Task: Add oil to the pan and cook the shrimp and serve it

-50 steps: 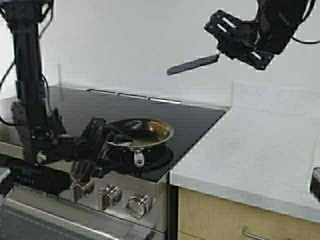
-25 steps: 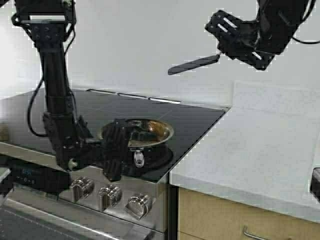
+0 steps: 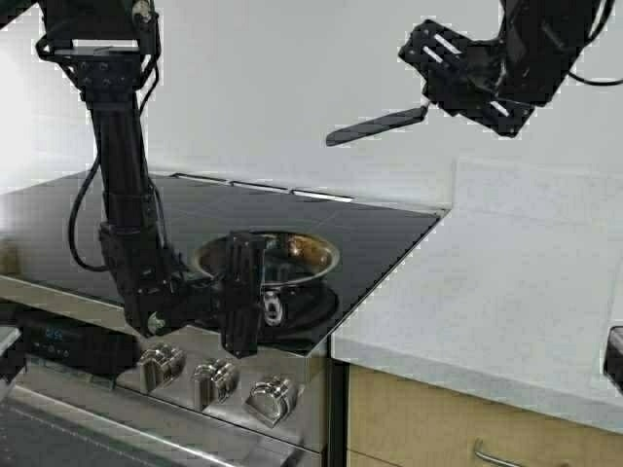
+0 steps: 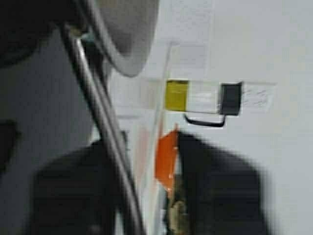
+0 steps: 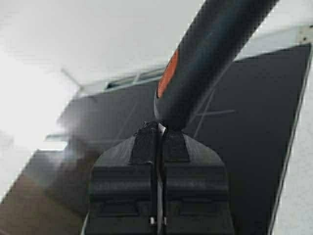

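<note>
L gripper (image 3: 255,297) closing on the pan (image 3: 277,255) handle at stove front; R gripper (image 3: 428,102) up high, shut on black spatula (image 3: 375,125).

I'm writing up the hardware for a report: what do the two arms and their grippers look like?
Both arms are matte black. The left arm is a boxy, jointed column with a black cable looping beside it, ending in the left gripper, blocky and black. The right gripper is black with pale slot-like marks on its frame; a black cable trails behind. Its fingers are black, ribbed pads.
</note>
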